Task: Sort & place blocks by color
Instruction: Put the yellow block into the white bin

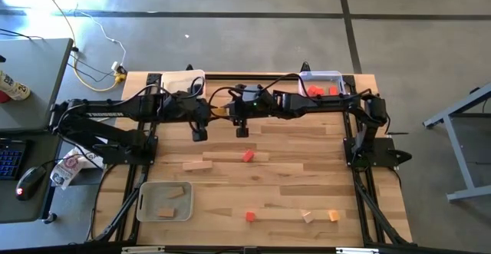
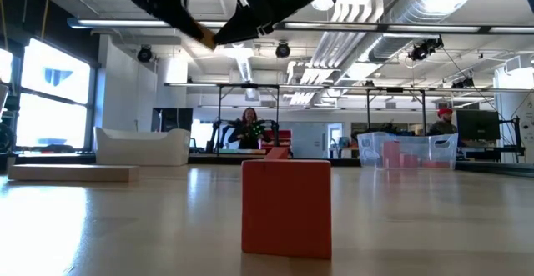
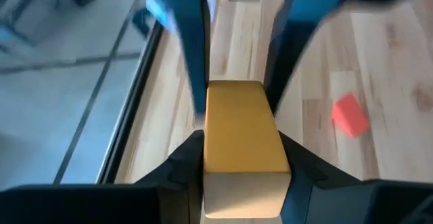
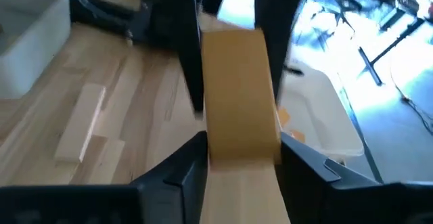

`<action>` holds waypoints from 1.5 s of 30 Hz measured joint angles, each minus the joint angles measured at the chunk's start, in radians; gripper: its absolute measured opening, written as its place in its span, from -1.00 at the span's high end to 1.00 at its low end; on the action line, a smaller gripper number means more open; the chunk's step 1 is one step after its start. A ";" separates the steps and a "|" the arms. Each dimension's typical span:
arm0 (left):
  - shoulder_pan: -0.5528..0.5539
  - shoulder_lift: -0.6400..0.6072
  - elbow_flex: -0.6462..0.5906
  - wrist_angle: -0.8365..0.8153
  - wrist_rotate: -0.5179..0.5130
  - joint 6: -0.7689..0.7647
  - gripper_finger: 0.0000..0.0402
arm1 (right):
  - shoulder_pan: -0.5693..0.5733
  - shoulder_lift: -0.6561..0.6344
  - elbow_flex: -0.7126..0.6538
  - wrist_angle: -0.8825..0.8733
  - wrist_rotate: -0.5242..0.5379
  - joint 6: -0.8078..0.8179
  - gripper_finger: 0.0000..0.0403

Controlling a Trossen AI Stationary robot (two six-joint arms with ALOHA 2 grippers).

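5 loose blocks [image 1: 250, 216] remain on the wooden worktop [image 1: 307, 143]. Red blocks [image 1: 316, 90] fill the translucent plastic tray [image 1: 341, 76] at upper right; tan blocks [image 1: 167, 212] fill the lower-left tray [image 1: 146, 200]. 1 yellow-orange wooden bar [image 3: 240, 116] hangs at upper centre, long axis left-right. Left tool [image 3: 240, 163] and right tool [image 4: 240, 158] each pinch 1 end.

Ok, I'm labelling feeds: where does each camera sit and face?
High: above the table, straight down; both arms meet at the yellow bar.
Low: table height, level past a red block into the room; arms overhead.
Left wrist: on that arm, past the left gripper down at the table.
Right wrist: likewise, past the right gripper.
Shared: both wrist views show the bar.
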 joint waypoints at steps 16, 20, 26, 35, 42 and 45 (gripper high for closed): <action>0.279 0.000 -0.003 -0.215 -0.105 -0.083 0.48 | 0.013 -0.001 0.000 -0.251 0.021 0.226 -0.20; 0.378 0.000 -0.003 -0.238 -0.099 -0.111 0.48 | 0.023 -0.001 0.000 -0.336 -0.047 0.218 -0.20; 0.517 0.012 -0.003 -0.245 -0.040 -0.178 0.48 | 0.042 -0.001 0.000 -0.410 -0.135 0.148 -0.21; 0.667 0.156 -0.003 -0.248 0.064 -0.203 0.48 | 0.063 -0.001 -0.001 -0.470 -0.169 0.110 -0.21; 0.717 0.251 -0.003 -0.223 0.067 -0.206 0.35 | 0.063 -0.001 -0.001 -0.524 -0.224 0.027 -0.21; 0.731 0.273 -0.003 -0.205 0.067 -0.206 0.36 | 0.063 0.008 -0.001 -0.531 -0.258 -0.001 -0.21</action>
